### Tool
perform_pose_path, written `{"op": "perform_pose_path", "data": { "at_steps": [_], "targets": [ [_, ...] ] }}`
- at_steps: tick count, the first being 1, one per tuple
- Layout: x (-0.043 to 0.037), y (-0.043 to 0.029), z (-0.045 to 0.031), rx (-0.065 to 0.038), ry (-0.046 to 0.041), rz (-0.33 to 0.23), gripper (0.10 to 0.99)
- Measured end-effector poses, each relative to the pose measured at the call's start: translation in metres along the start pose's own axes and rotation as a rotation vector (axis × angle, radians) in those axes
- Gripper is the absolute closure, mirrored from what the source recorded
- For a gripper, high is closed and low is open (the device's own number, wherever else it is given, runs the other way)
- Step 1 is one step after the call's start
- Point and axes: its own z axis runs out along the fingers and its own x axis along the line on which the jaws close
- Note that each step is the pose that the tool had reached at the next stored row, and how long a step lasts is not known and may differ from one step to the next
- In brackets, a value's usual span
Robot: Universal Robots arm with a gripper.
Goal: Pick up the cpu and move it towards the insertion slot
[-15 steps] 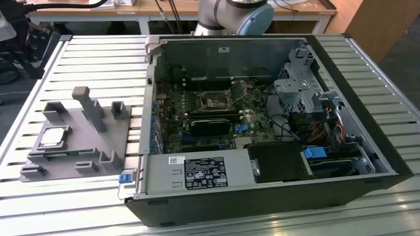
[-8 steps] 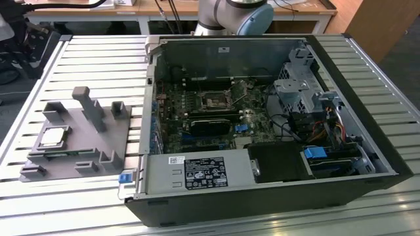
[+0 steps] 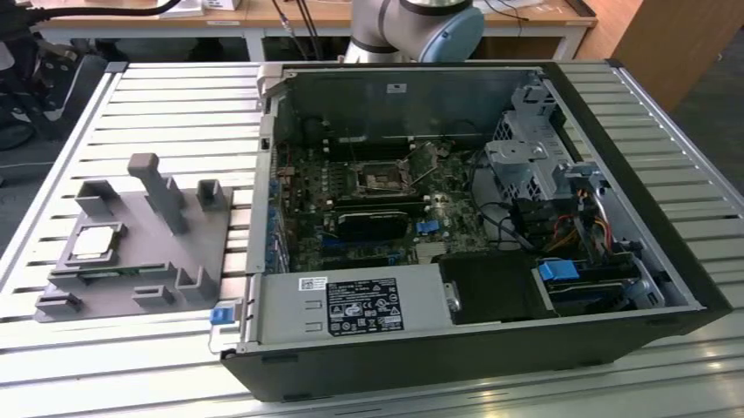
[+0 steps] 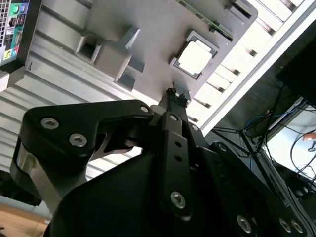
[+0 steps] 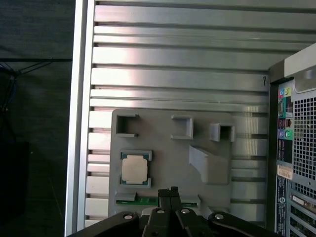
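Start at the table (image 3: 174, 104) edge on the exterior view's left. There the grey fixture (image 3: 152, 252) lies flat on the slats, its upright posts standing up from it. The cpu (image 3: 96, 242) sits in a square pocket of this fixture, metal top upward. By the look of it, the low pocket walls hold the chip square and level, so you can come down on it from above. The chip is not yet lifted.

In both wrist views the tool (image 5: 170, 190) hangs above the fixture, near the cpu pocket but not over it, and well clear of the chip. Its tips are pressed together with nothing between them. So the pick has not begun, as far as these views let you judge.

Move on to the middle of the table. The computer case (image 3: 465, 366) lies on its side with the panel off, which turns the board upward to you. The insertion slot (image 3: 382, 178) is the dark square with the shiny frame, just beyond the long black card (image 3: 372, 222). You cannot tell from here whether its frame is latched. The slot is well apart from the cpu, with the case wall between them.

At the table's far edge stands the arm (image 3: 419, 26).
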Motion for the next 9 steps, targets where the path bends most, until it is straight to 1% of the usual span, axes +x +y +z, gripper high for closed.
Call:
{"op": "perform_pose_path", "data": {
  "at_steps": [3, 6, 9],
  "targets": [
    [0.0041, -0.0007, 0.001, 0.0, 0.0, 0.0, 0.98],
    [0.0066, -0.0011, 0.0019, 0.0, 0.0, 0.0, 0.98],
    [0.009, -0.003, 0.0026, 0.0, 0.0, 0.0, 0.98]
  ]
}}
